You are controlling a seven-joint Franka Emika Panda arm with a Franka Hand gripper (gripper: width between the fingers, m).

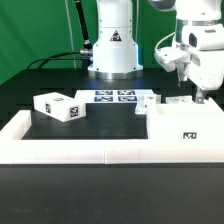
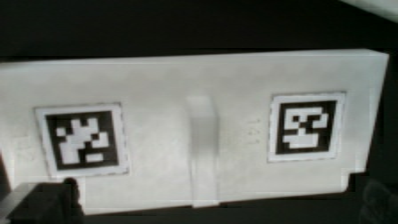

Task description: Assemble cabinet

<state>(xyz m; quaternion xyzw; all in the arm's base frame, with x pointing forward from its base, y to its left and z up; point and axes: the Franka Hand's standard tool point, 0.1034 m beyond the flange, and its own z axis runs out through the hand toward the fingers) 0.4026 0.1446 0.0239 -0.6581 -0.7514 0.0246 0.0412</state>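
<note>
A large white cabinet panel (image 1: 186, 122) with a small tag lies on the black table at the exterior view's right. In the wrist view a smaller white part behind it (image 2: 196, 120) fills the frame, with two black-and-white tags and a raised ridge down its middle. My gripper (image 1: 196, 94) hangs just above the panel's far edge. In the wrist view the gripper (image 2: 210, 205) is open. Its dark fingertips (image 2: 32, 205) stand wide apart at the frame's two corners, with the smaller part's edge between them and nothing held. A white cabinet block (image 1: 58, 105) with tags lies at the exterior view's left.
The marker board (image 1: 114, 97) lies in front of the robot base (image 1: 110, 45). A small white part (image 1: 147, 103) lies beside it. The low white border rail (image 1: 90, 152) runs along the front and up both sides. A green curtain stands behind.
</note>
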